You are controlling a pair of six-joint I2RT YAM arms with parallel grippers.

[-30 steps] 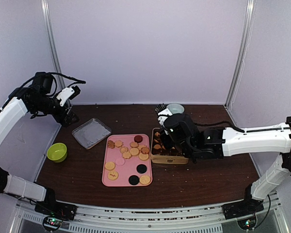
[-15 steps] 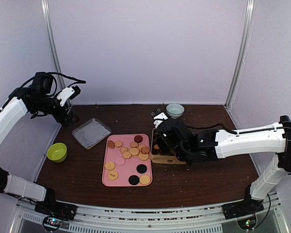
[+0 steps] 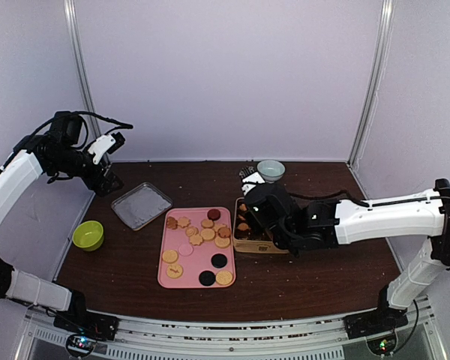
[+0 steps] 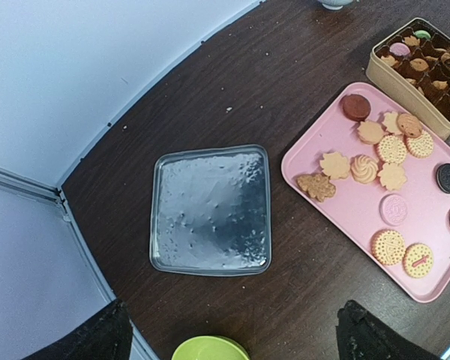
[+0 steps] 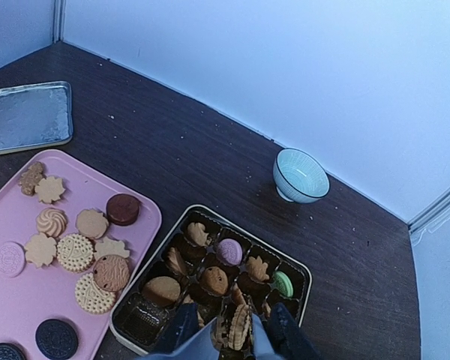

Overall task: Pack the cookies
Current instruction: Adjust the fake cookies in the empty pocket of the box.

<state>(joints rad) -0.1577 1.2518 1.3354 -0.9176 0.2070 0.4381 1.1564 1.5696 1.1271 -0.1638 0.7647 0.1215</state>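
Several cookies (image 3: 199, 236) lie on a pink tray (image 3: 187, 281): tan round and flower shapes, one pink, one dark red, black ones. They also show in the left wrist view (image 4: 394, 150) and the right wrist view (image 5: 79, 251). A gold tin (image 3: 262, 246) with dark compartments holds more cookies (image 5: 229, 251). My right gripper (image 3: 246, 220) hovers over the tin's near side (image 5: 112, 321). In its own view the right gripper (image 5: 236, 339) is shut on a round ridged tan cookie (image 5: 241, 324), held edge-on. My left gripper (image 3: 106, 180) is wide open and empty (image 4: 229, 345), high above the table's far left.
A flat metal lid (image 3: 141, 204) lies left of the pink tray, below my left gripper (image 4: 210, 210). A green bowl (image 3: 88, 234) sits near the left edge. A pale blue bowl (image 3: 270, 169) stands behind the tin (image 5: 300, 174). Crumbs dot the dark table.
My right arm has shifted a little to the left over the tin. The left arm has not moved.
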